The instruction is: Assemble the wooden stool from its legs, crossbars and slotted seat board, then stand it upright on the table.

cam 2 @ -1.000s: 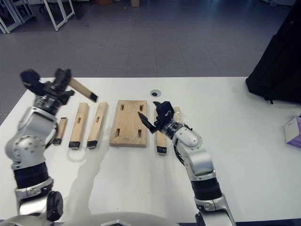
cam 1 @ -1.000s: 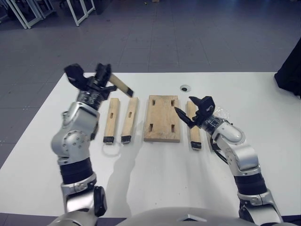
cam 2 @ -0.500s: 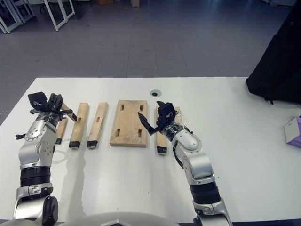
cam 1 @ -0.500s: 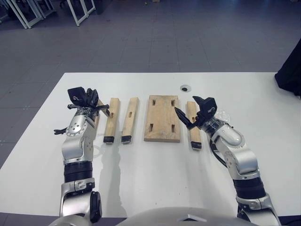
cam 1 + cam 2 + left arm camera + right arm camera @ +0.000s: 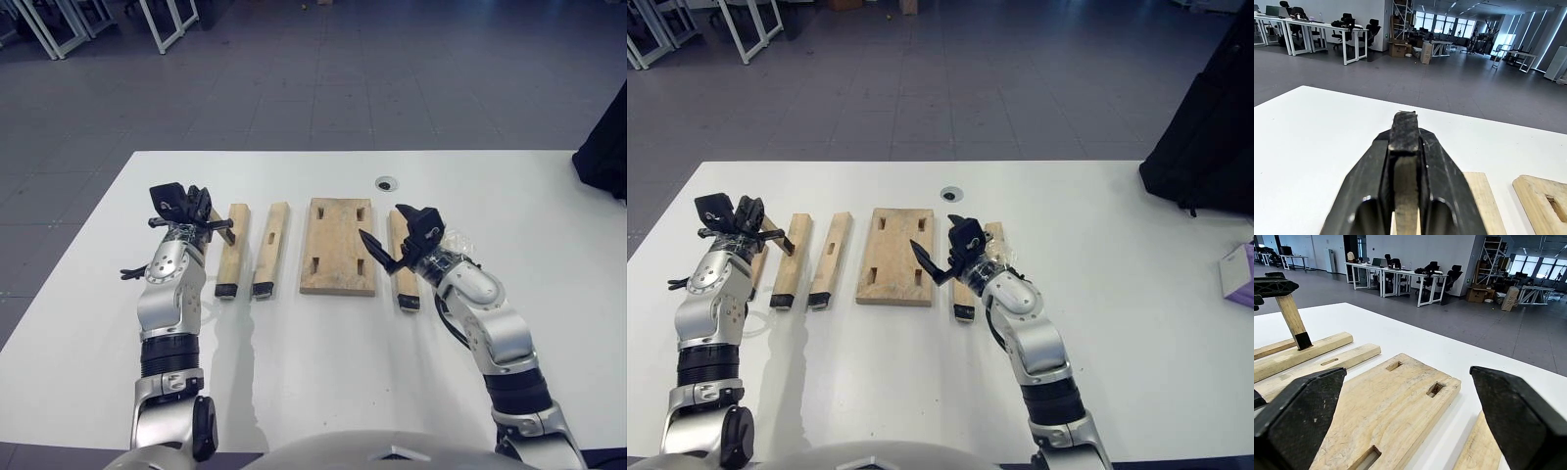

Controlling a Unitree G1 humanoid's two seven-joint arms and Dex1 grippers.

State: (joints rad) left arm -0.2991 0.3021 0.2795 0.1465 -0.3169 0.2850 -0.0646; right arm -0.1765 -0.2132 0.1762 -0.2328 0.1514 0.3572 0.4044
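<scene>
The slotted seat board lies flat mid-table. Two wooden legs with black ends lie to its left, and a third leg lies along its right edge. My left gripper hovers low over the table's left side, shut on a wooden piece whose black tip slants down towards the legs. Another short piece lies below that arm. My right gripper stands open just above the right-hand leg and the board's right edge, with nothing between its fingers.
Crumpled clear plastic is wrapped around my right wrist. A round cable hole sits at the table's back. A purple box stands at the far right, with a black shape beyond the table's right edge.
My left arm has come down from a raised pose, bringing the held piece low over the table's left side. The right gripper has opened slightly wider.
</scene>
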